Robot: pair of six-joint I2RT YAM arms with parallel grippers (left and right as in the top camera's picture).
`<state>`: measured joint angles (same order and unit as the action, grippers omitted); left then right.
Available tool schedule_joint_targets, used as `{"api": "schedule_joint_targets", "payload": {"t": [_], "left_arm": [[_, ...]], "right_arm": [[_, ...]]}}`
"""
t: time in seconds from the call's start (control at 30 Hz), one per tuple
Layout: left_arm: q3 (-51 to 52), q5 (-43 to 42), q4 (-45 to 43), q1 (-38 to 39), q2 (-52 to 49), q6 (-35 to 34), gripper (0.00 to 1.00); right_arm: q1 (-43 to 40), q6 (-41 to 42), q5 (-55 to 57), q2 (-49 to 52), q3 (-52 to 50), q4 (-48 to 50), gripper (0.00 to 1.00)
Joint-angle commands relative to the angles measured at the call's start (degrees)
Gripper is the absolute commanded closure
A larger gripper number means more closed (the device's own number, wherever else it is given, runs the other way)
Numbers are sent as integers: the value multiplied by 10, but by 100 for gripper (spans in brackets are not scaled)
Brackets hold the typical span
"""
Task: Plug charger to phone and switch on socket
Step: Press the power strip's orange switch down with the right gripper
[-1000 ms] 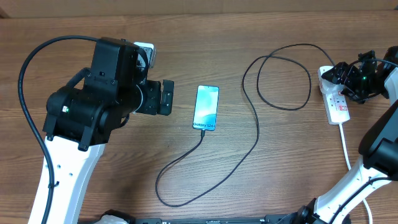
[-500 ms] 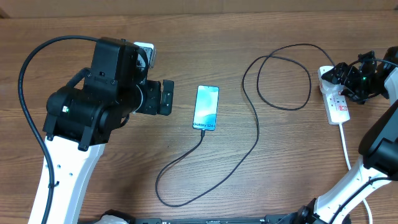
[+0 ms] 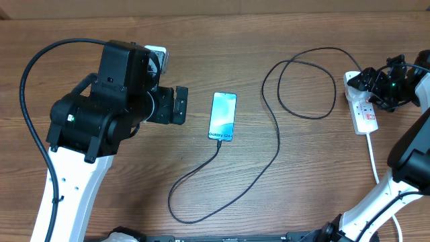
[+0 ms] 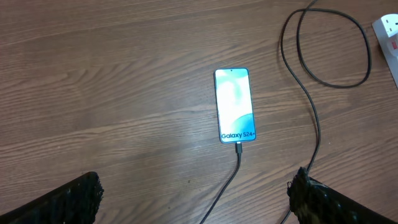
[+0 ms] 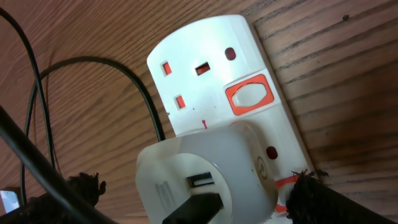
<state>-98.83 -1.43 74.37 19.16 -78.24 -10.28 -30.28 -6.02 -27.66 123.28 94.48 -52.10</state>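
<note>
The phone (image 3: 223,115) lies face up mid-table with its cyan screen lit; it also shows in the left wrist view (image 4: 234,104). The thin black charger cable (image 3: 275,144) is in the phone's bottom edge (image 4: 237,145) and loops right to a white adapter (image 5: 205,174) seated on the white socket strip (image 3: 366,117). My left gripper (image 3: 181,104) is open and empty, left of the phone. My right gripper (image 3: 363,86) sits over the socket's far end, fingers open on either side of the adapter (image 5: 199,193). A red switch (image 5: 250,94) shows beside the free outlet.
The socket's thick white cord (image 3: 373,161) runs toward the front right. The cable makes a wide loop (image 3: 306,81) between phone and socket, and another loop (image 3: 195,202) near the front edge. The table is brown wood.
</note>
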Motion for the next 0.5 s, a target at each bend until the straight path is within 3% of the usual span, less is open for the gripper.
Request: {"api": "schedule_joint_targets", "payload": {"t": [0.0, 0.47], "left_arm": [[-4, 4, 0, 0, -2, 11, 1], [-4, 4, 0, 0, -2, 11, 1]], "right_arm": [[3, -5, -8, 2, -8, 3, 0], [5, -5, -50, 2, -34, 6, 0]]}}
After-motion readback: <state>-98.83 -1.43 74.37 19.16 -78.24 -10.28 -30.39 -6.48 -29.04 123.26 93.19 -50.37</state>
